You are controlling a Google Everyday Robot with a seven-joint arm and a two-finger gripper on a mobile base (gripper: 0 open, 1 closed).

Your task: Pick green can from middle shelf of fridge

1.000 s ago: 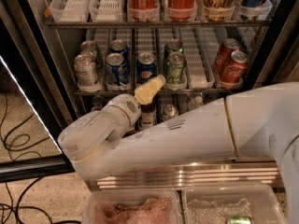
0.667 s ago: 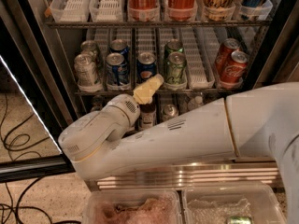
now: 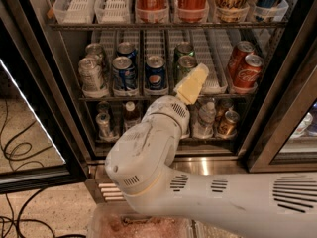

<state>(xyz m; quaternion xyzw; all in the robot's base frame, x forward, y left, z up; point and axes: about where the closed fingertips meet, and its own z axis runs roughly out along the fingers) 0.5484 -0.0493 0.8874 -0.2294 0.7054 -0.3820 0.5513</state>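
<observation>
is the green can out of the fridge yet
No, the green can sits in its lane on the middle shelf, with the gripper close in front of it.

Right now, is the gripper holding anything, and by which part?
It cannot be told. The gripper overlaps the front green can on the middle shelf, near its lower right side.

Perhaps a shop: drinks fridge [image 3: 283, 73] before the tool [image 3: 194, 81].
</observation>
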